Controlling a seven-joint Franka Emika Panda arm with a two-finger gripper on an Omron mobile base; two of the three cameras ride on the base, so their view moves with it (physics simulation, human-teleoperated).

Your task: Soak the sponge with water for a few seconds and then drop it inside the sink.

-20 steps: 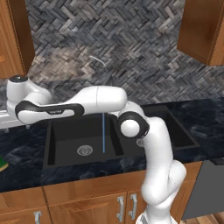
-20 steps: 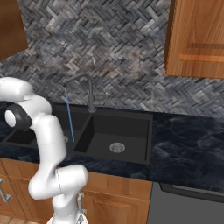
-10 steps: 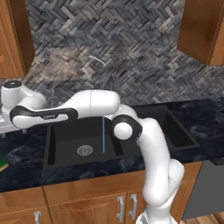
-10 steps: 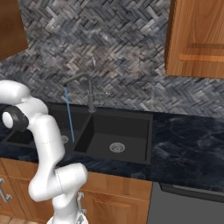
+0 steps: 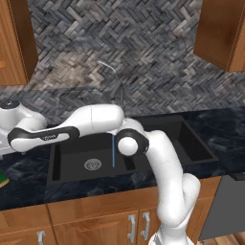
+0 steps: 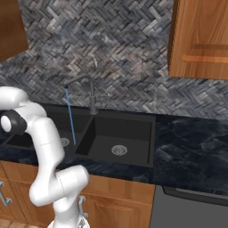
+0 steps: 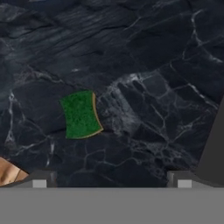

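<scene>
On the dark counter left of the sink (image 5: 72, 158), the sponge (image 7: 81, 114) lies green-side up w/ the gripper (image 7: 111, 183) above it, jaws wide & empty — imo center over it first, then drop straight down.

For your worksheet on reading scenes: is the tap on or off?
On. A thin blue stream of water falls from the tap spout into the left basin of the sink.

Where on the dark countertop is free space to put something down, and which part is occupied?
Free: the countertop right of the sink, up to the backsplash, and the narrow front strip before the basins. In the hand view, the marble all round the sponge is bare. Occupied: the left end, where the sponge lies and the arm stretches over it; the water runs into the left basin.
</scene>
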